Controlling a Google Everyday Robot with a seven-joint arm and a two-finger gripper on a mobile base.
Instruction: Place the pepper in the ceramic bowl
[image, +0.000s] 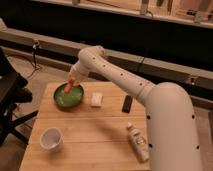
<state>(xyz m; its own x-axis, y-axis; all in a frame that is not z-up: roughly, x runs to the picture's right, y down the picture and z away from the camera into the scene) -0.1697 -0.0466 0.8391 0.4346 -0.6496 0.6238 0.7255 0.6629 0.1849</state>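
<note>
The green ceramic bowl (68, 97) sits on the wooden table (95, 135) at its far left. My gripper (71, 83) hangs just over the bowl's far rim, at the end of the white arm that reaches in from the right. The small orange-red pepper (69, 87) sits at the gripper's tip, over the bowl's inside. Whether it touches the bowl I cannot tell.
A white cup (51, 139) stands at the front left. A white block (96, 99) lies right of the bowl. A black bar (127, 104) lies further right. A pale bottle (138, 142) lies on its side at the front right. A dark chair (10, 100) stands left of the table.
</note>
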